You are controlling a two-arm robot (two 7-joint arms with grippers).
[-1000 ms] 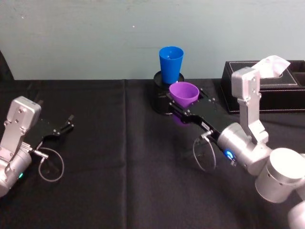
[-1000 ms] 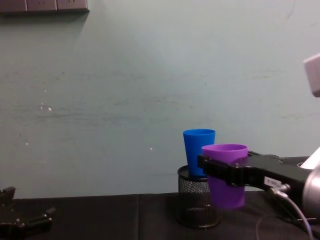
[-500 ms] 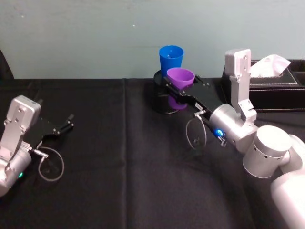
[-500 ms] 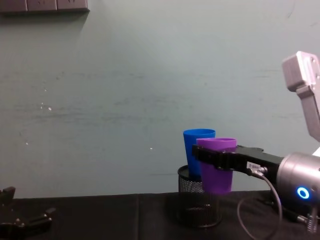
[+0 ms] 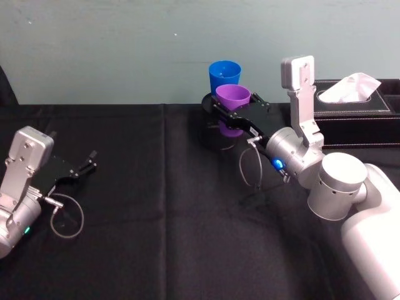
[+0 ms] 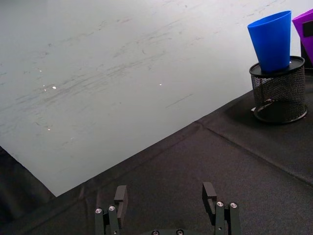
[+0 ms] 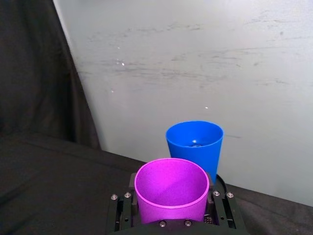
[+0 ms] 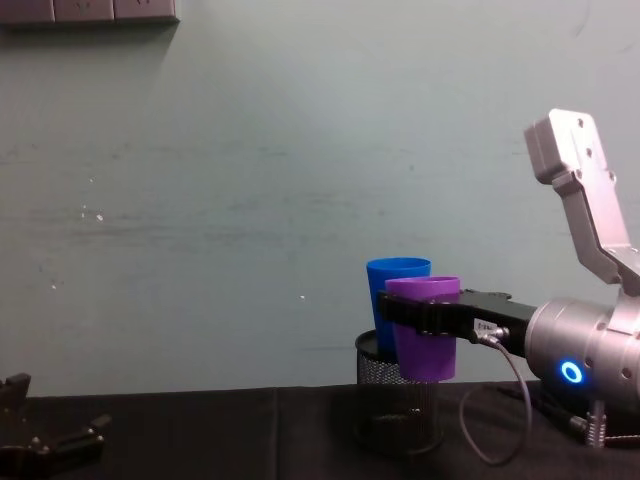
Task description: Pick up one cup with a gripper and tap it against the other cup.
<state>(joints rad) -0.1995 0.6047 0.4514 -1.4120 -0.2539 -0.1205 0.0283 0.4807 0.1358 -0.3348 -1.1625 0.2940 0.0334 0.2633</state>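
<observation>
Now, right gripper (image 8: 420, 312) clamped around the purple cup (image 8: 425, 355), held upright above the table (image 5: 156, 219). Blue cup (image 8: 395, 275) stands on the mesh pen holder (image 6: 279, 90) just beyond it, straight ahead; touching or not, can't tell. Looks like 1 short forward nudge taps it. Left gripper (image 5: 84, 165) parked far left, fingers spread.

purple cup (image 5: 232, 95) 1 | blue cup (image 5: 224, 71) 1 | holder (image 6: 279, 95) 1 | tissue box (image 5: 359, 122) 1 | tools (image 6: 165, 192) (image 8: 418, 312) 2

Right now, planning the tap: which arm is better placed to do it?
Right. The right hand is shut on the purple cup, raised close by the blue cup on the mesh holder. The left hand lies open, low at the far left.
</observation>
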